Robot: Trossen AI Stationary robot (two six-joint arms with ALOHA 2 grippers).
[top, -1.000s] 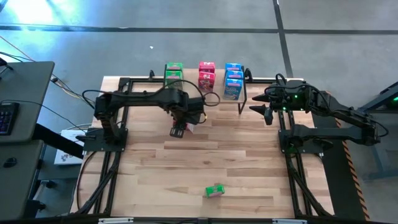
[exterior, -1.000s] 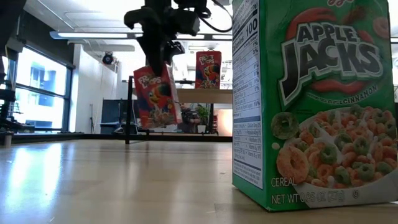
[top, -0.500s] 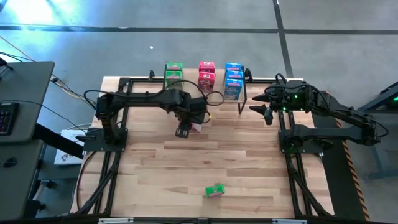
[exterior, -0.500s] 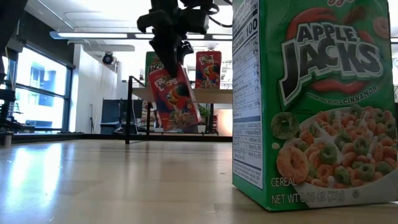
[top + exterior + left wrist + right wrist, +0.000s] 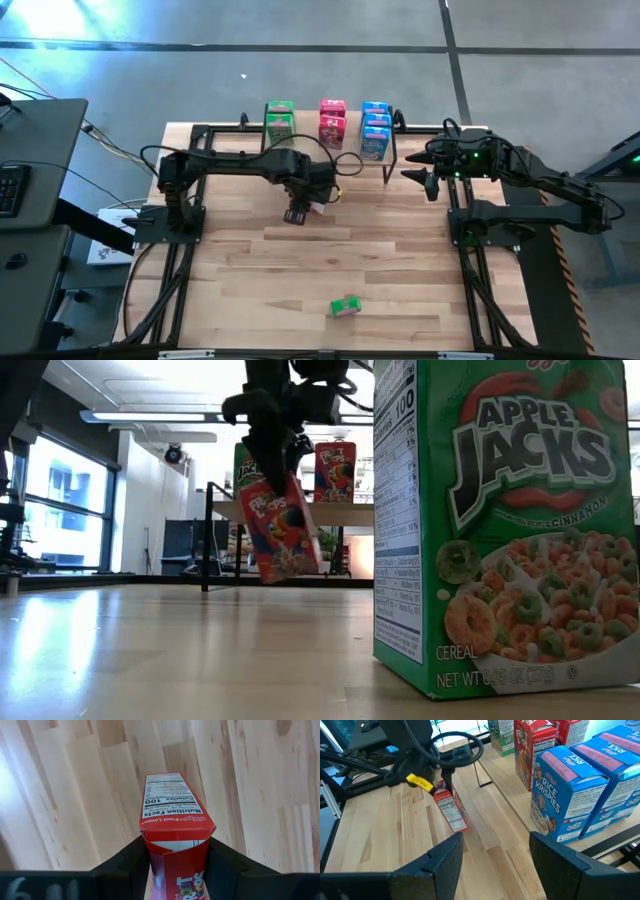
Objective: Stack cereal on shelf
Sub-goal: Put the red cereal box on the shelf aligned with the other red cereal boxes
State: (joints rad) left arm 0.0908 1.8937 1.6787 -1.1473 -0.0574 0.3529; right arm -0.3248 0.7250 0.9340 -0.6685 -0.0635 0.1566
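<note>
Red cardboard shows between the closed fingers of the left gripper [image 5: 295, 214]: a red-pink cereal box [image 5: 281, 527] is clamped by its top end and hangs tilted in the air above the wooden tabletop [image 5: 380, 270], just short of the shelf [image 5: 392, 150], which stands at twelve o'clock on the table. In the left wrist view the two dark fingers [image 5: 131, 862] press both sides of the box, nutrition panel facing the camera over bare planks. On the shelf, from left to right, stand a green pair [image 5: 279, 119], a red-pink pair [image 5: 332, 120] and a blue stack of three [image 5: 375, 129]. One green box [image 5: 345, 307] lies alone on the table at six o'clock, well apart from everything; the low view has it upright and close to the lens [image 5: 505, 525]. At two o'clock the right gripper [image 5: 424, 181] waits beside the shelf's right end, its fingers [image 5: 442, 865] parted and holding nothing, looking across at the blue boxes and the hanging box.
</note>
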